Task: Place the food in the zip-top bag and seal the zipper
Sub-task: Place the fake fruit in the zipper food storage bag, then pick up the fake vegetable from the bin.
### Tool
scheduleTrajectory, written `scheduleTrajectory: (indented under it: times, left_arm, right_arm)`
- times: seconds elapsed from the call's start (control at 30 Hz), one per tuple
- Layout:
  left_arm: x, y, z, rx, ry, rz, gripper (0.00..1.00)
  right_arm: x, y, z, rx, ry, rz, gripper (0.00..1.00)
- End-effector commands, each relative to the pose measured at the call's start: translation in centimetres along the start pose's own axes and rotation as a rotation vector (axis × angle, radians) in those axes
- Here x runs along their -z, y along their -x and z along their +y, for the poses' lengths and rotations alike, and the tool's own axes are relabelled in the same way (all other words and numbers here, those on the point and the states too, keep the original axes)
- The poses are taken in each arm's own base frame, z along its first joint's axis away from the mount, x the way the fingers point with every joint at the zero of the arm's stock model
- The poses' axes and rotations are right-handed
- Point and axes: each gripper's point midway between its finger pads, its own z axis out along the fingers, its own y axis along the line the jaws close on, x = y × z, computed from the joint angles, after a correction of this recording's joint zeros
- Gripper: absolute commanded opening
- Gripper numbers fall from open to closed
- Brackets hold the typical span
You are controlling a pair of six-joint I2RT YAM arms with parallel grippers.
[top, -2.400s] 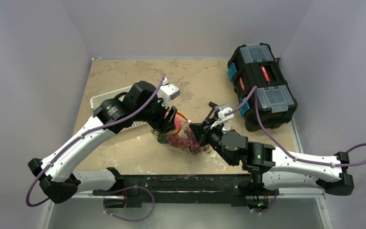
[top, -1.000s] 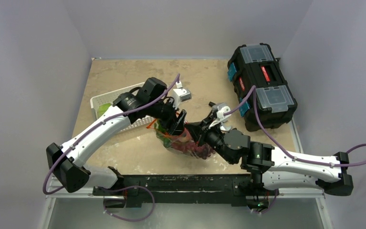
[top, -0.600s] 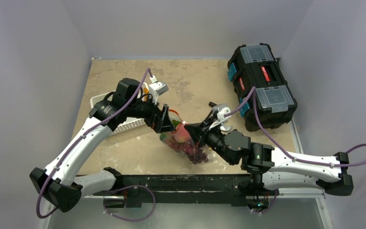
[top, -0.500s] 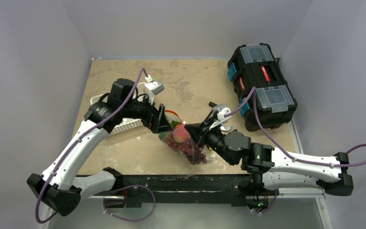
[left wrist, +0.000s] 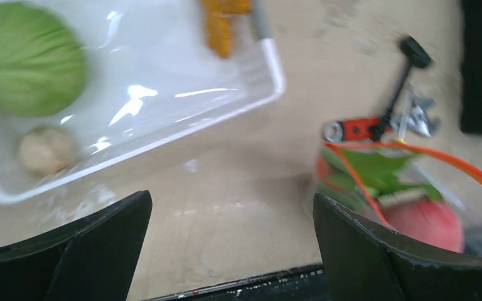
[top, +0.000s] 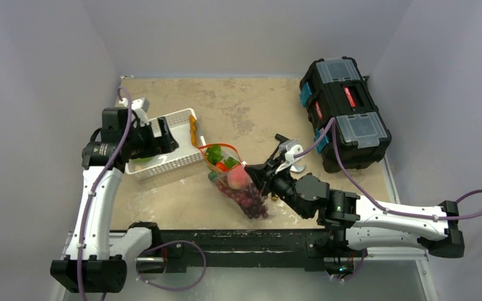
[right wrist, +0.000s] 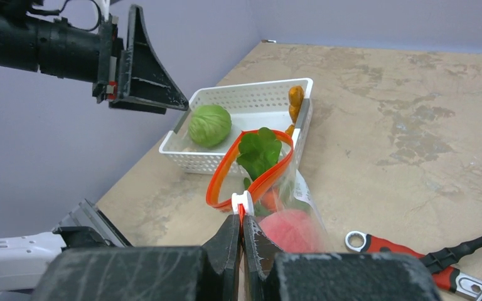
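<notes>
On the left I see the left gripper (top: 165, 139) over the basket (top: 171, 164), fingers (left wrist: 81, 251) wide apart, holding nothing. In the basket lie a cabbage (left wrist: 28, 59), a small beige lump (left wrist: 47, 150) and an orange piece (left wrist: 219, 28) at its right end. Just right of it is the bag (right wrist: 301, 188), mouth open, with greens (right wrist: 260, 150), a peach (right wrist: 292, 229) and grapes (top: 249, 204) inside. The right gripper (right wrist: 243, 219) is clamped on the zipper (right wrist: 223, 172) at its white slider (right wrist: 243, 200). Near it lie a wrench (right wrist: 401, 248) and a black-handled tool (left wrist: 398, 81); a black toolbox (top: 344, 113) sits far right. The table (top: 251, 103) is mottled tan, the walls (top: 238, 37) pale grey-violet.
</notes>
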Motion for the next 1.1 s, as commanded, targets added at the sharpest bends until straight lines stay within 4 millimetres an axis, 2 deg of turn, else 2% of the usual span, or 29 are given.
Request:
scheduleTrajectory:
  times: [0.0, 0.07, 0.13, 0.17, 0.23, 0.3, 0.57, 0.77, 1.07]
  left_arm:
    - [-0.8, -1.2, 9.2, 0.316, 0.397, -0.036, 1.0]
    - [-1.5, -1.3, 11.8, 0.416, 0.465, -0.069, 0.97]
    - [-2.1, -1.2, 13.5, 0.482, 0.507, -0.108, 0.89]
    - [-2.3, -1.1, 14.1, 0.494, 0.53, -0.121, 0.85]
    - [-2.8, -0.7, 15.1, 0.489, 0.563, -0.131, 0.66]
    - [-3.5, -0.7, 16.1, 0.488, 0.599, -0.111, 0.57]
    - [-5.3, -1.8, 20.1, 0.426, 0.776, 0.05, 0.51]
    - [-6.6, -3.3, 21.3, 0.321, 0.861, 0.17, 0.5]
    - [-8.9, -6.1, 22.1, 0.337, 0.853, 0.273, 0.5]
  right_arm:
    - [0.3, 2.2, 0.2, -0.015, 0.012, -0.079, 0.0]
    - [0.4, 2.3, 0.0, -0.013, 0.009, -0.084, 0.0]
    - [0.6, 2.3, -0.2, -0.011, 0.007, -0.088, 0.0]
    - [0.6, 2.3, -0.2, -0.01, 0.007, -0.089, 0.0]
    - [0.8, 2.4, -0.4, -0.008, 0.002, -0.091, 0.0]
    - [0.9, 2.5, -0.6, -0.009, -0.001, -0.095, 0.0]
    - [1.0, 3.0, -0.7, 0.002, -0.008, -0.107, 0.0]
    - [0.9, 3.2, -0.6, 0.008, -0.008, -0.108, 0.0]
    - [1.1, 3.7, -1.1, 0.015, -0.031, -0.121, 0.0]
